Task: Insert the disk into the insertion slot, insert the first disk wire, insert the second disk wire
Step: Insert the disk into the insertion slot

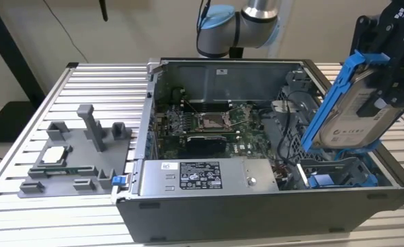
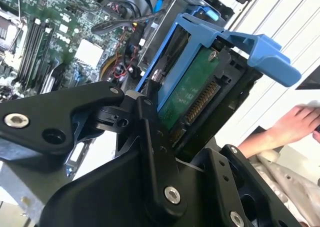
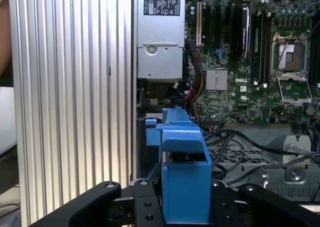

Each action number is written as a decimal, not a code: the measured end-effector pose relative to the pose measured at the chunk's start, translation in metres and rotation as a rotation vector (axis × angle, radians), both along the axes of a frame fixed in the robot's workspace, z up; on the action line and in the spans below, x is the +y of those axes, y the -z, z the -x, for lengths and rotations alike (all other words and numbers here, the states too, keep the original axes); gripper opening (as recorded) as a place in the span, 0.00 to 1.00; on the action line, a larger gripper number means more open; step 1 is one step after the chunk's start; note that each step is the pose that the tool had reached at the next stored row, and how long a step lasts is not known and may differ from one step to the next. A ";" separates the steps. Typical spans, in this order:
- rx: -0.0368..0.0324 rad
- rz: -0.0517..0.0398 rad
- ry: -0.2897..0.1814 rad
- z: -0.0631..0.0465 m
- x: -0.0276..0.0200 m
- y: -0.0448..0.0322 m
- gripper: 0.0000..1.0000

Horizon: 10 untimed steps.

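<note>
- Right, the gripper [image 1: 388,77] is clamping the disk [image 1: 356,113], with black fingers [image 2: 147,122] pressing on both sides of its blue carrier frame.
- In both wrist views the jaws are squeezing that frame; the second wrist view is showing the disk's [image 2: 192,87] green circuit board and connector row facing the camera.
- The disk is hanging tilted at the exterior view's right, upper end in the gripper and lower end still above the open computer case [image 1: 257,216].
- The insertion slot [image 1: 339,172] is sitting right beneath that lower end, its blue rails showing in the case's near corner. The corner is crowded, but the carrier is hovering above the rails, not touching them.
- Black cables [image 3: 240,142] are snaking through the case just beside the blue carrier [image 3: 180,137] in the first wrist view.
- The motherboard [image 1: 209,123] is lying flat in the middle of the case, well apart from the disk.
- The silver power-supply box [image 1: 202,177] is lining the case's near wall, between the slot and the exterior view's left.
- The case is resting on a slatted metal table [image 1: 92,82], and a grey fixture [image 1: 78,154] is standing to the case's left in the exterior view.
- A person's hand [image 2: 295,124] is resting beyond the table edge in the second wrist view.
</note>
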State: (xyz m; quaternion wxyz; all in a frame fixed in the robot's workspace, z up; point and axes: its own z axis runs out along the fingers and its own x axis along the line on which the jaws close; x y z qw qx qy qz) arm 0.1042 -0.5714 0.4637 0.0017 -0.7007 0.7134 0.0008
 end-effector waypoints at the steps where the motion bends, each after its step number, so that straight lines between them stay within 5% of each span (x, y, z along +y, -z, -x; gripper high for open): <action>1: 0.0000 0.0000 0.000 0.000 0.0000 0.0004 0.00; 10: 0.0000 0.0001 0.000 0.000 0.0000 0.0015 0.00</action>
